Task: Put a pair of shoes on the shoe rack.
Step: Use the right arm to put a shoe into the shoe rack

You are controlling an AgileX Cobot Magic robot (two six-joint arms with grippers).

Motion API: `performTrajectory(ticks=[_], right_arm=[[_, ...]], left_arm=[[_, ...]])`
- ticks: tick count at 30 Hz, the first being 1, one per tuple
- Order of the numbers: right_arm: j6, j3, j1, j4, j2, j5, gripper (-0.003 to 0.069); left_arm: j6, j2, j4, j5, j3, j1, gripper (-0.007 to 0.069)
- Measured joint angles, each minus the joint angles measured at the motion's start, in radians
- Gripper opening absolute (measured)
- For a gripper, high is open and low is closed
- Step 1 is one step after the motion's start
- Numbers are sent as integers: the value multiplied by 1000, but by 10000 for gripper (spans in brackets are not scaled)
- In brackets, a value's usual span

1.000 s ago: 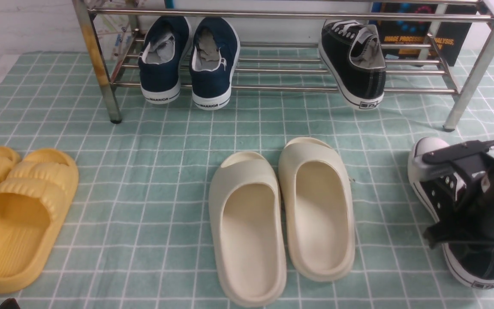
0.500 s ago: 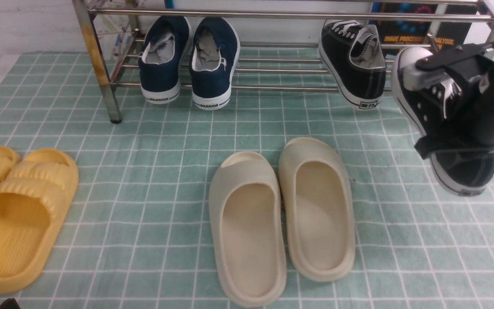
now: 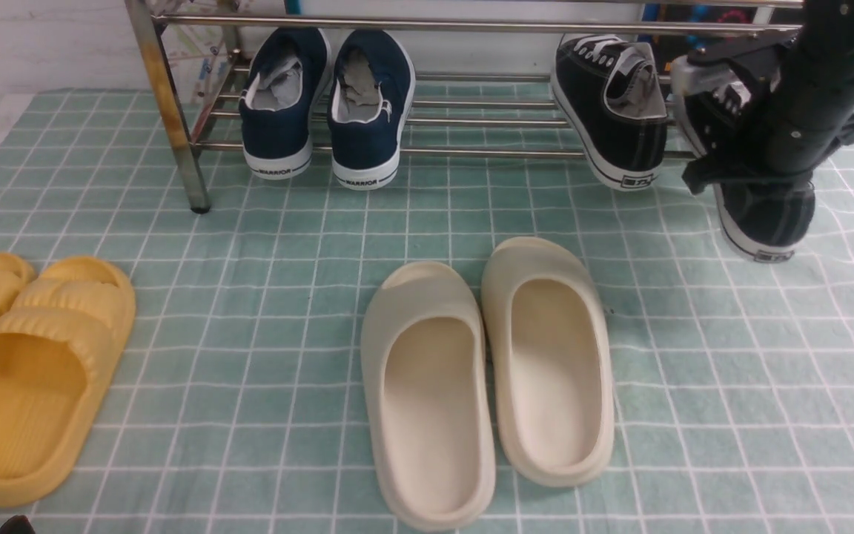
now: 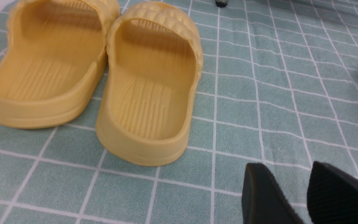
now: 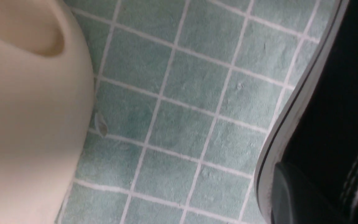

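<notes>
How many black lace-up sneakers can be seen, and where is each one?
2: one sneaker rests on the shoe rack; the other sneaker is held by the right gripper, beside it.

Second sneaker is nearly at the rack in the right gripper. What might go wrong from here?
The held sneaker sits close beside the sneaker on the rack, whose heel overhangs the front bar; a nudge may tip it off.
The arm behind the right gripper crosses the top rail of the shoe rack; pushing deeper may strike it.
The held sneaker's heel hangs in front of the bars; released here, it would probably drop.
</notes>
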Motion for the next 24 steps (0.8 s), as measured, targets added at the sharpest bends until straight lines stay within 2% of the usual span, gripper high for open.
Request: performTrajectory(ticks=[14, 24], right_arm=[[-17, -359, -29, -4, 226, 22, 29], [-83, -448, -30, 39, 295, 8, 29]], left_arm=[[0, 0, 0, 0, 0, 0, 238], [0, 0, 0, 0, 0, 0, 238]])
